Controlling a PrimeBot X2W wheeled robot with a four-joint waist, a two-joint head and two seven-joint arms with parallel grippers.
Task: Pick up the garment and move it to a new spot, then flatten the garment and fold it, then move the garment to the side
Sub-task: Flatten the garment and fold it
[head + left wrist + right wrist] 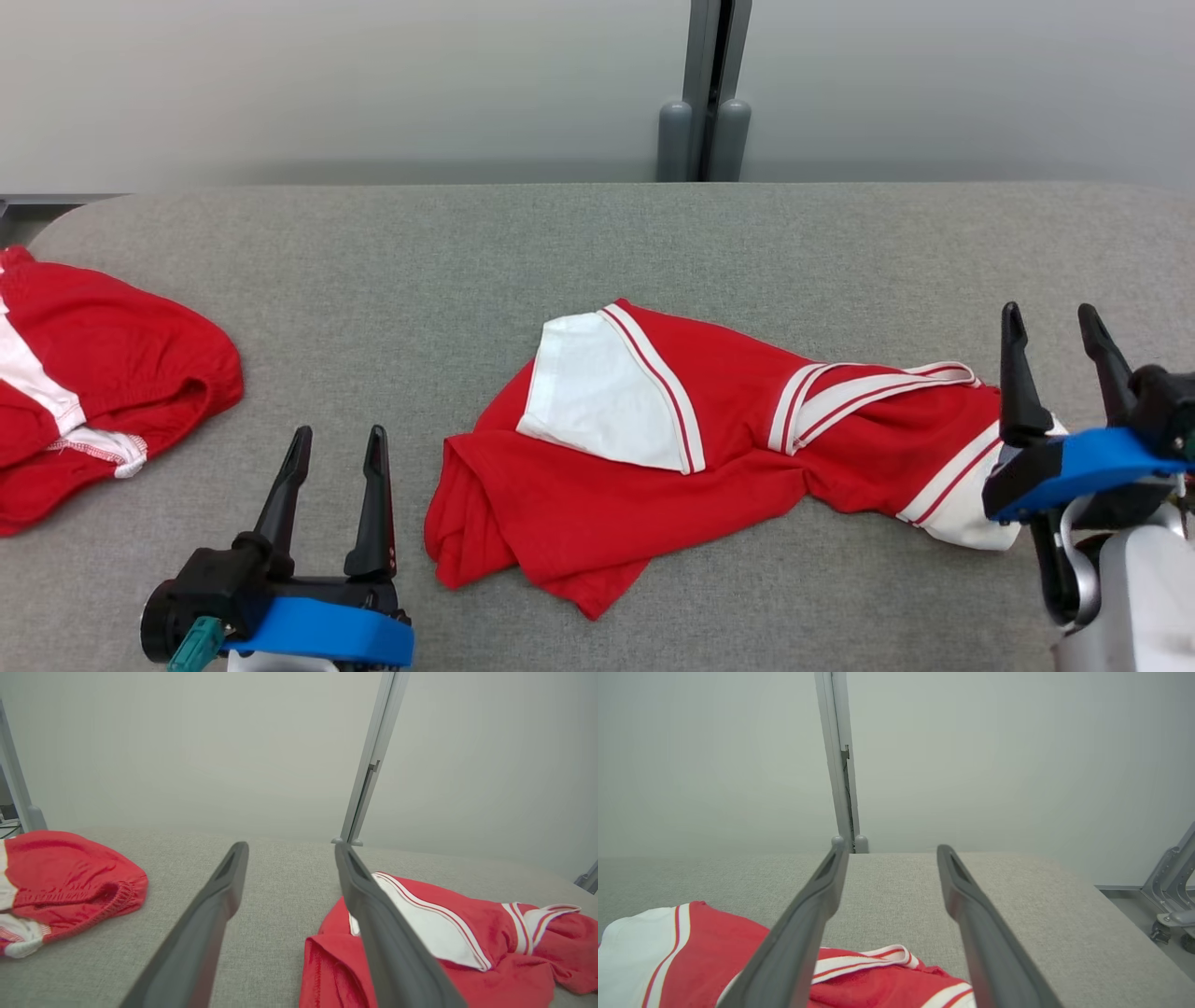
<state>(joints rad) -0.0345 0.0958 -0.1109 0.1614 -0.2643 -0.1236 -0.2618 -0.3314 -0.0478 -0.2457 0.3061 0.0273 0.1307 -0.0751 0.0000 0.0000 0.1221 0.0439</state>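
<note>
The left gripper [340,434] has two long black fingers [285,490] tapering to narrow tips, set on a knuckled black base above a bright blue collar [322,633], with a teal plug [196,644] at its side. The right gripper [1049,313] is built alike, its blue plate [1074,467] above a pale grey forearm shell [1139,597] and a curved silver bracket [1081,560]. Each finger has a slotted recess [957,868] near its tip.

Garment [738,420] crumpled on table [597,243]; left gripper [340,432], right gripper [1050,311] open.
</note>
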